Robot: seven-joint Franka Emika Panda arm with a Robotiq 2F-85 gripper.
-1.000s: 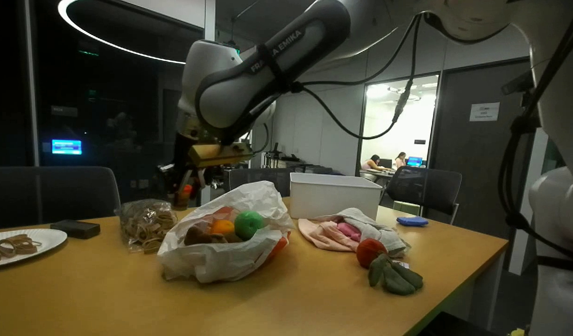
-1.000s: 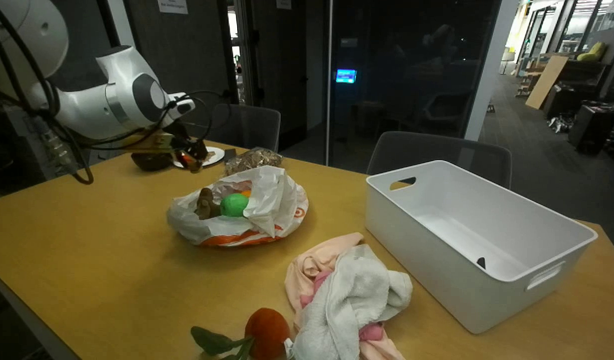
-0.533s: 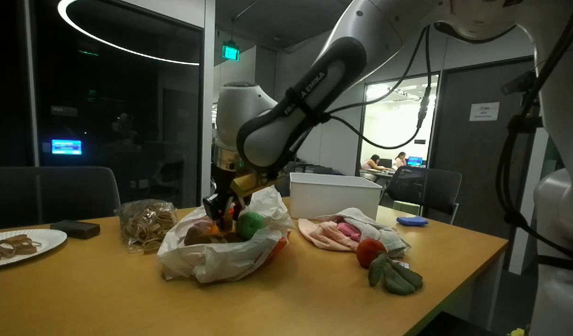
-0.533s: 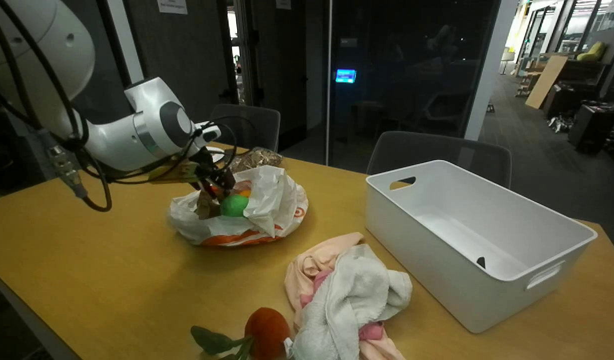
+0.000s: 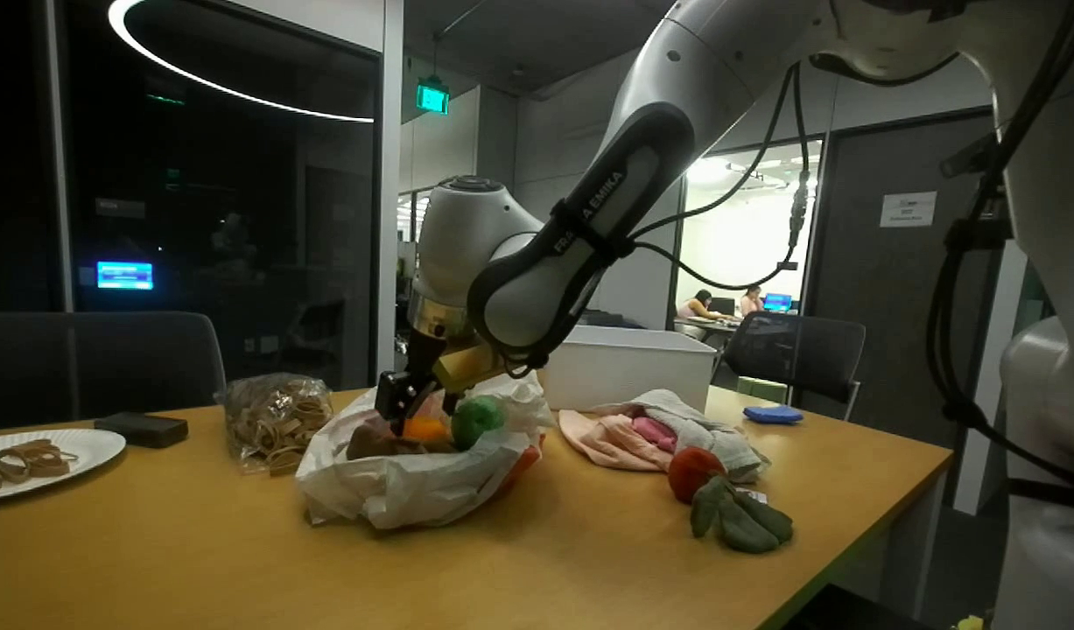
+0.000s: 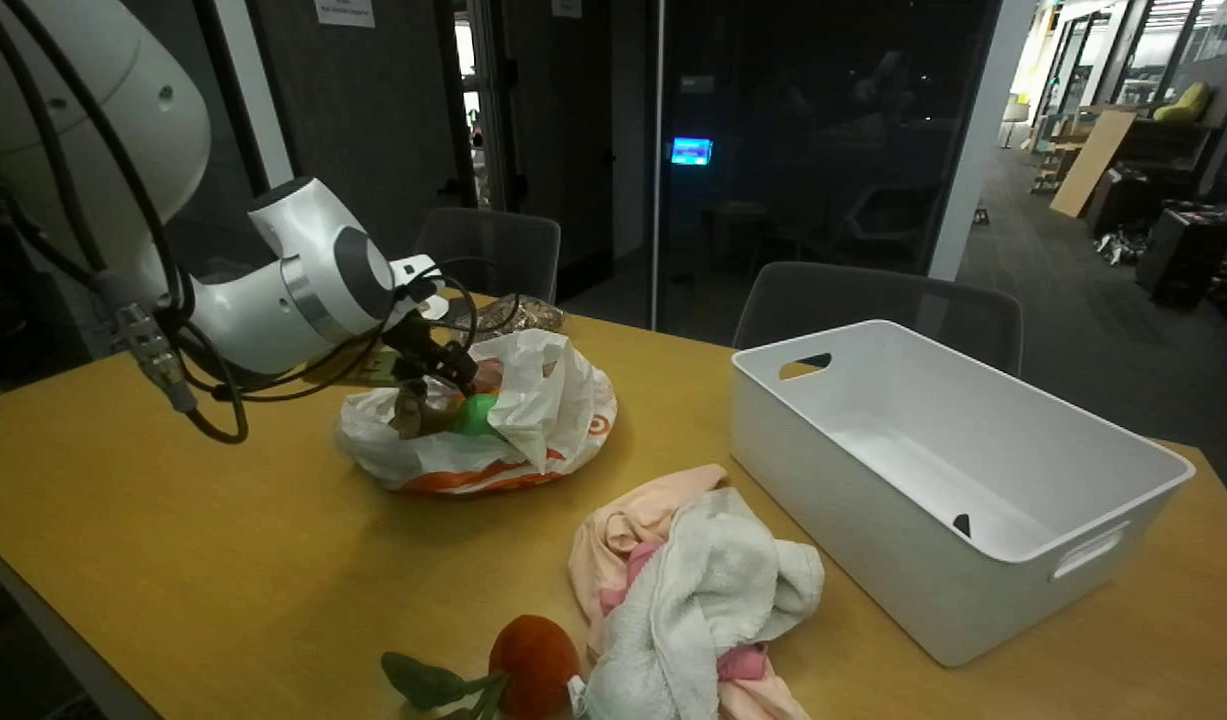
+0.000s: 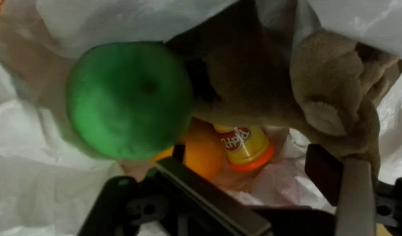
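Noted at closest range: black two-fingered claw [image 7: 248,170], fingers spread wide, nothing grasped, at the mouth of a thin, crumpled white plastic bag [image 5: 370,494]. Step in hand, as judged: releasing the yellow tub into the bag. Next move called for, as judged: lifting the empty claw up and away from the bag. Found inside the bag, just beside or between the fingers, contact unclear: smooth orange ball [image 7: 204,152] and squat yellow tub [image 7: 251,149] with orange rim. Alongside: smooth, dimpled green ball [image 7: 128,101] and soft, folded brown plush toy [image 7: 328,75]. Farther out on the wood-toned tabletop [image 5: 607,560]: clear bag of brown rings [image 5: 278,429], nubby pale-grey towel [image 6: 693,590], leafy orange-red plush fruit [image 6: 533,665], rigid white rectangular bin [image 6: 853,510]. Beyond: dark-backed chairs [image 6: 873,295].
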